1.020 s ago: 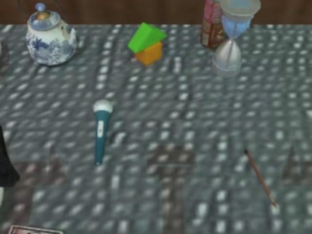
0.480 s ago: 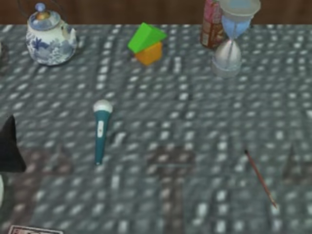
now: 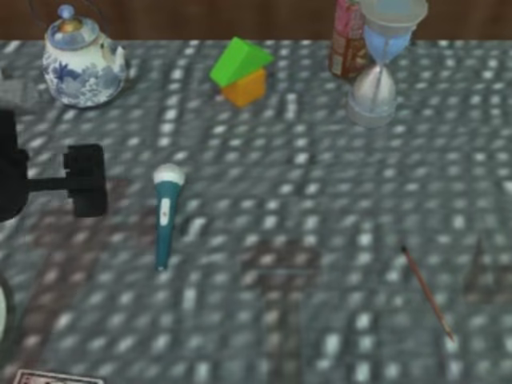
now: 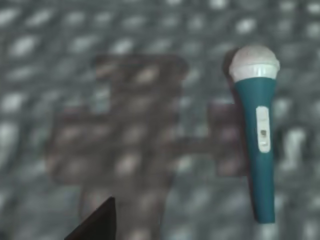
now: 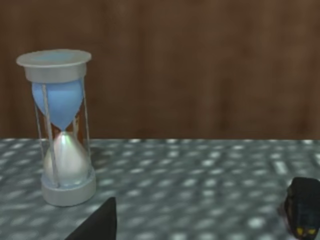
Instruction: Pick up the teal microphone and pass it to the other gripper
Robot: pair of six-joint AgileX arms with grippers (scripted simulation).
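Note:
The teal microphone (image 3: 166,214) lies flat on the grey cloth left of centre, its white head pointing to the far edge and its white switch facing up. My left gripper (image 3: 85,181) hovers just left of the head, open, with nothing between its fingers. The left wrist view shows the microphone (image 4: 257,135) whole, well apart from the one black finger (image 4: 99,224) that shows. My right gripper is out of the top view. In the right wrist view only one of its black fingers (image 5: 100,223) shows, held wide of centre and holding nothing.
A blue-and-white teapot (image 3: 80,60) stands at the far left, a green-and-orange block (image 3: 240,72) at far centre, a red carton (image 3: 348,40) and an hourglass (image 3: 382,64) at far right. A thin brown pencil (image 3: 428,294) lies at right. A card (image 3: 56,378) sits at the near left edge.
My left arm has swung in from the near left edge, farther onto the table, and now sits beside the microphone's head. The microphone has not moved.

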